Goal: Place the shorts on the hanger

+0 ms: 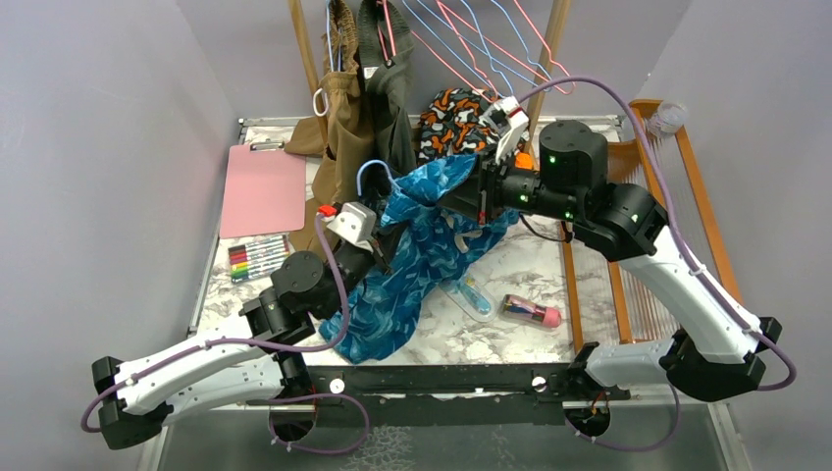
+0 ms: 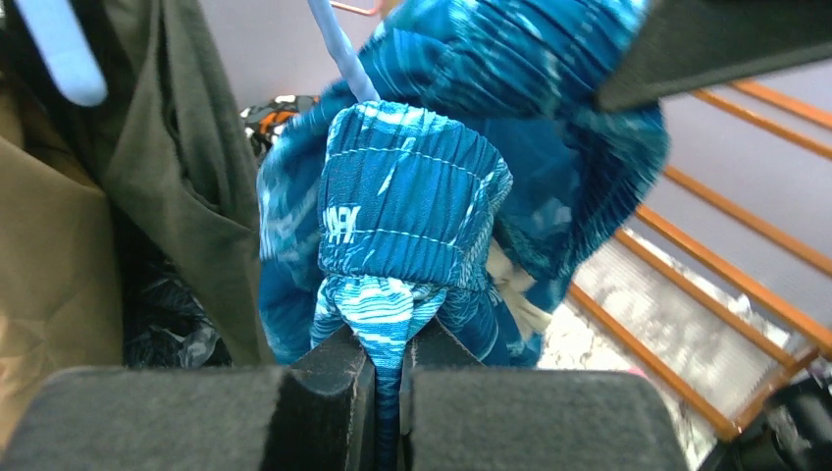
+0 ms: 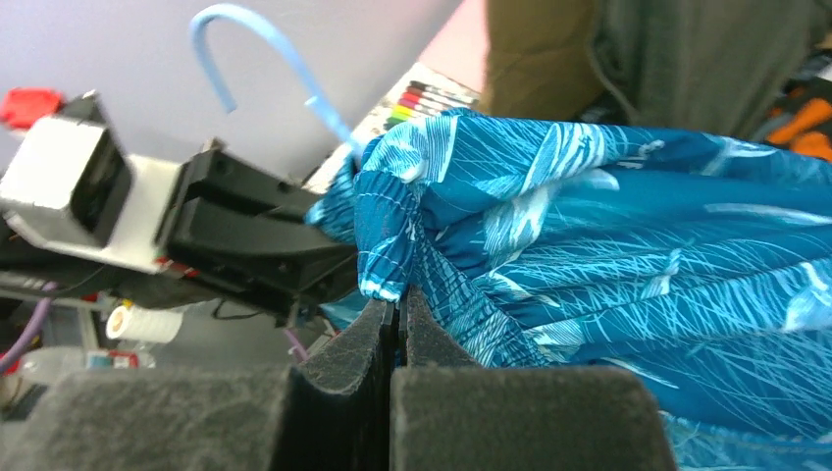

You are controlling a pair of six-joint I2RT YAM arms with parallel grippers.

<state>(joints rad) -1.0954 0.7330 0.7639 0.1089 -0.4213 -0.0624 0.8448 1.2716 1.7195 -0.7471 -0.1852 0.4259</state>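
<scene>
The teal-blue shorts hang bunched above the marble table, held up between both arms. My left gripper is shut on a fold of them just under the gathered waistband, with fabric pinched between its fingers. My right gripper is shut on the shorts' edge from the other side. The hanger's light-blue hook rises out of the bunched cloth; its wire enters the waistband, and the rest is hidden inside. In the right wrist view the hook curves above the left gripper.
Tan and olive garments hang at the back beside pink wire hangers. An orange, black and white garment lies behind. A pink clipboard and markers are left, a pink-capped object and wooden rack right.
</scene>
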